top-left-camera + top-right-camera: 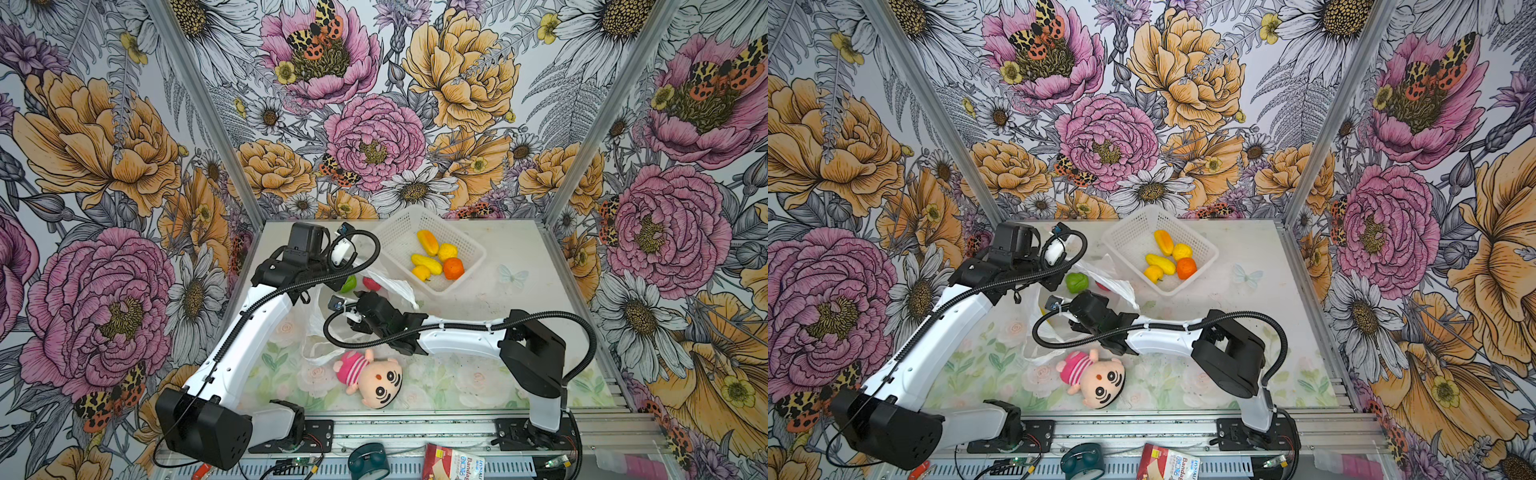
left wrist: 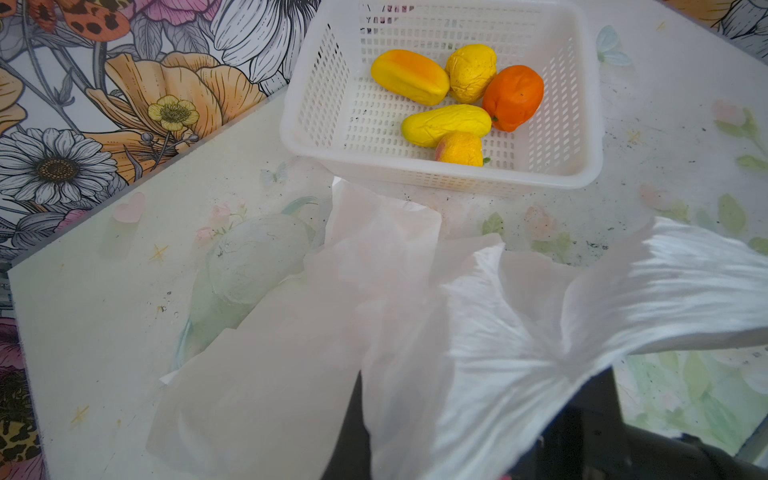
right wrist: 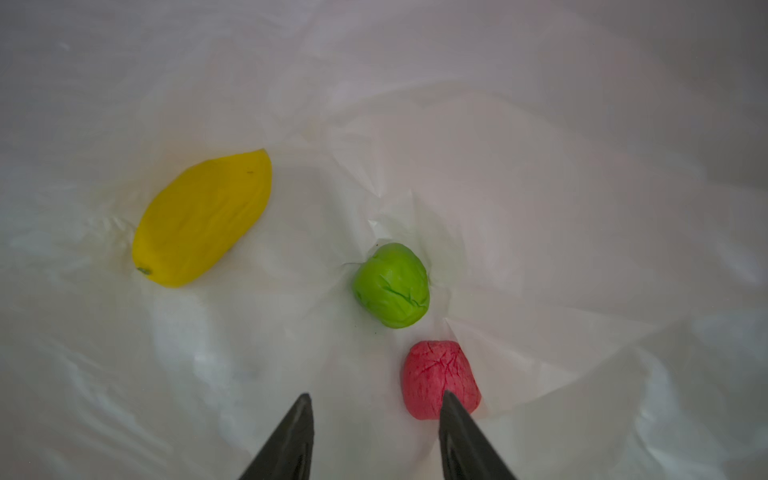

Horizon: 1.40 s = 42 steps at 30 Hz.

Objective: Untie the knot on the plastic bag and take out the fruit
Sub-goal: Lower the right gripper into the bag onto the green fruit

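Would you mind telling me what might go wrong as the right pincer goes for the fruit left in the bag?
The open right pincer points beside the pink-red fruit, not around it, so closing may nudge it away or pinch only plastic bag film. The green fruit lies close and could get knocked.

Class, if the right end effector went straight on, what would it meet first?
Likely the green fruit, ahead of the right end effector; the pink fruit beside one finger might brush first. Depth unclear.
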Tool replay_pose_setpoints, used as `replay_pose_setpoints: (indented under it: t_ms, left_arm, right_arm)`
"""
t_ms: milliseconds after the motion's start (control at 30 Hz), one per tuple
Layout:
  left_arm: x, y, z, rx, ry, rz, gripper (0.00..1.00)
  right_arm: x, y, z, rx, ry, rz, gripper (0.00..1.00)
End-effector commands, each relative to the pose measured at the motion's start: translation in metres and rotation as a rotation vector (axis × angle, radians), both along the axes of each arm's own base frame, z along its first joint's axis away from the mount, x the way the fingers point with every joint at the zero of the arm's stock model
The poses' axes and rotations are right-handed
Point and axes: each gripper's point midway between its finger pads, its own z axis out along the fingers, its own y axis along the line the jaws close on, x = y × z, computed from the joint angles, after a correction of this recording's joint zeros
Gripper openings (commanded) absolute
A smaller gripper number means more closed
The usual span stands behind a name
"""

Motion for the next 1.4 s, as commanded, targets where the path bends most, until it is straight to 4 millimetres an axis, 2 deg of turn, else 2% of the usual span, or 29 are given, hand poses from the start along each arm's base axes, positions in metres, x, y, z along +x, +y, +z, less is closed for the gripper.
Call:
replay_pose_setpoints:
  t_ms: [0, 167, 367, 533, 633, 900, 1100, 1367]
  left_arm:
    - [-0.001, -0.001, 0.006, -0.016, -0.012, -0.008, 0.00]
    - [-0.001, -0.001, 0.005, -0.015, -0.011, -0.010, 0.00]
    - [-0.001, 0.000, 0.008, -0.019, -0.018, -0.008, 0.00]
    - [-0.003, -0.001, 0.013, -0.021, -0.034, -0.017, 0.00]
    - [-0.004, -0.005, 0.015, -0.033, -0.033, -0.034, 0.00]
    - [-0.016, -0.018, 0.026, -0.052, -0.066, -0.118, 0.00]
    - [-0.021, -0.026, 0.031, -0.072, -0.074, -0.160, 0.00]
    - [-0.033, -0.041, 0.036, -0.104, -0.082, -0.246, 0.00]
  right_arm:
    - [0.017, -0.007, -0.023, -0.054, 0.059, -0.075, 0.49]
    - [0.025, 0.001, -0.030, -0.006, 0.100, -0.072, 0.49]
    - [0.030, 0.023, -0.029, 0.176, 0.154, -0.065, 0.57]
    - [0.049, 0.032, -0.024, 0.397, 0.211, -0.209, 0.74]
    - [0.053, 0.037, -0.033, 0.460, 0.260, -0.254, 0.78]
    - [0.083, 0.019, -0.063, 0.640, 0.322, -0.472, 0.87]
    - [0.105, 0.013, -0.074, 0.699, 0.330, -0.556, 0.92]
    - [0.124, 0.032, -0.100, 0.677, 0.372, -0.558, 0.91]
